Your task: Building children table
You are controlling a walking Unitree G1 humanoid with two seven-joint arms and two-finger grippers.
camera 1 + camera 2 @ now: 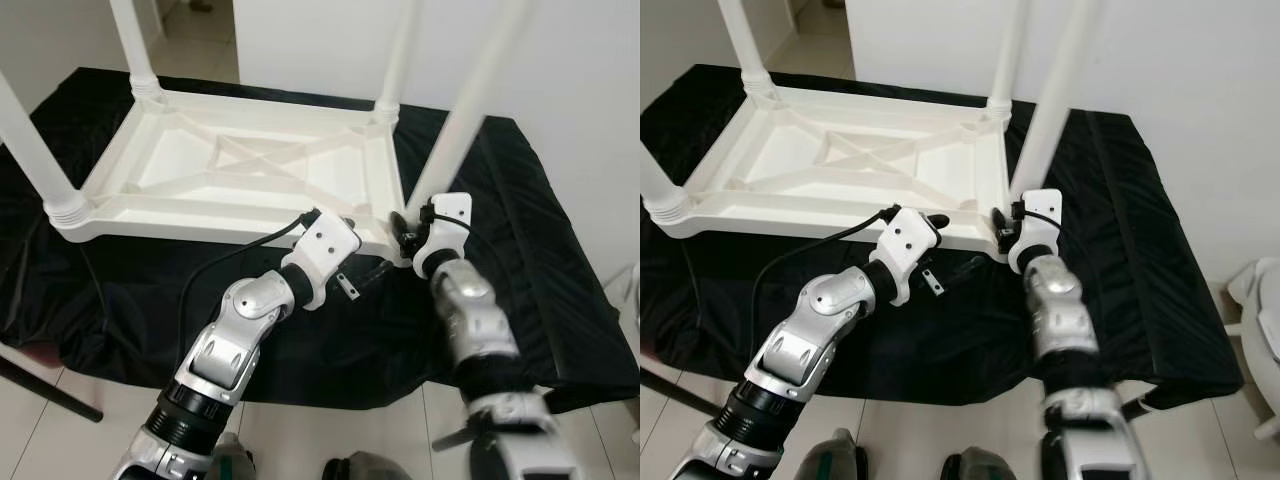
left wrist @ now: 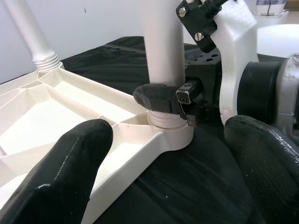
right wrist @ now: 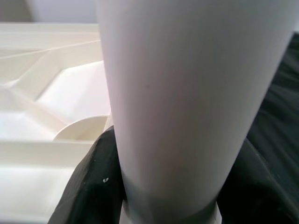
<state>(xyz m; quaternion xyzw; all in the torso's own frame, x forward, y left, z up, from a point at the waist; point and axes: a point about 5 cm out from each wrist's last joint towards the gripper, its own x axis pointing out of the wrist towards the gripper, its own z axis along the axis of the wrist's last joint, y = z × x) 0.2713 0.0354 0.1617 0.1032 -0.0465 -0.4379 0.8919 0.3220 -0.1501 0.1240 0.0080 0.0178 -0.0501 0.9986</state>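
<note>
Around leg point(image 3: 173, 107), right end effector point(image 2: 163, 99) fingers.

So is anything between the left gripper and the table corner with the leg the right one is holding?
Nothing visible. The left gripper is open just short of the table corner, with the table's rim and black cloth seen through the gap. The right gripper is already shut on the leg at its socket, on the far side of that corner.
</note>
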